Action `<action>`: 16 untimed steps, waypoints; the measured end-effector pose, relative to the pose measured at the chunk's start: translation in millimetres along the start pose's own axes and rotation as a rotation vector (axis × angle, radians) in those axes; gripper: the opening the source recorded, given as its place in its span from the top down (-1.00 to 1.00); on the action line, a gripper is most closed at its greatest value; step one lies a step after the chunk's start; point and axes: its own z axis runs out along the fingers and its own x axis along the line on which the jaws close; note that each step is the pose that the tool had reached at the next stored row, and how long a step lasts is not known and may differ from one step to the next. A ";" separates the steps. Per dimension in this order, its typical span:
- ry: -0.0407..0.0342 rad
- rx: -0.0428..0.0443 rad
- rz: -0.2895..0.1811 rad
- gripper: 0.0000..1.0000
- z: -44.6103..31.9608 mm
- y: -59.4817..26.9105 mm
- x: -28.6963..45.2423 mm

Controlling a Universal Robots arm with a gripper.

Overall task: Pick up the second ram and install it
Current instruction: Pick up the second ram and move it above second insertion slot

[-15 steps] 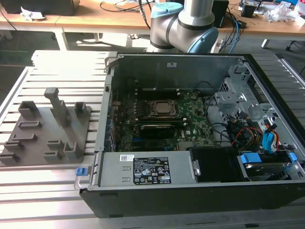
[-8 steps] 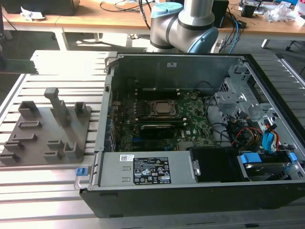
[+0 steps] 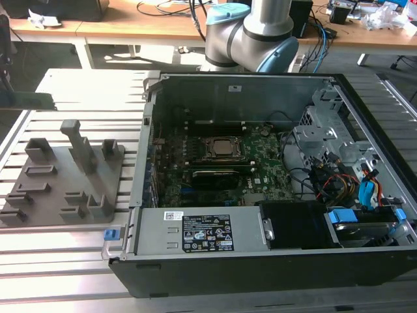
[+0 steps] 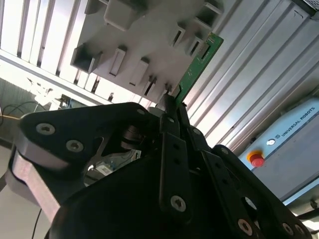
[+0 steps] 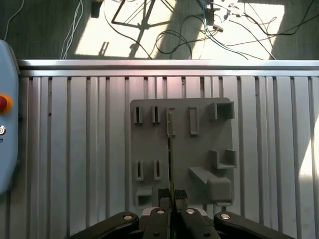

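the gripper (image 5: 172,195) is clamped on the second ram (image 5: 171,149), its fingers (image 4: 168,117) pinching one end of the thin green stick. in both wrist views the rest of the stick juts out from them toward the grey holder tray (image 5: 199,149). seen edge-on in the first wrist view, the stick lines up with one of the tray's narrow slots. whether its far end has fully cleared that slot cannot be told.

the tray lies on the slatted table (image 3: 58,251), toward the edge at the exterior view's left. the open computer case (image 3: 228,244) stands just beside it on the exterior view's right.

so the pick-up looks done or almost done: the stick is gripped. the install is not done, since the stick is over the tray, well apart from the motherboard (image 3: 260,171) inside the case.
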 end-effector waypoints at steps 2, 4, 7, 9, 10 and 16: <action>0.0000 -0.0004 0.000 0.72 4.7 -0.3 0.1; 0.0000 -0.0006 0.000 0.72 7.7 -0.6 0.1; 0.0000 -0.0010 0.000 0.72 13.7 -0.9 0.3; -0.0001 -0.0012 0.000 0.72 18.8 -1.3 0.4; 0.0000 -0.0015 0.000 0.72 20.6 -1.4 0.4; 0.0000 -0.0019 0.000 0.72 30.9 -2.1 0.6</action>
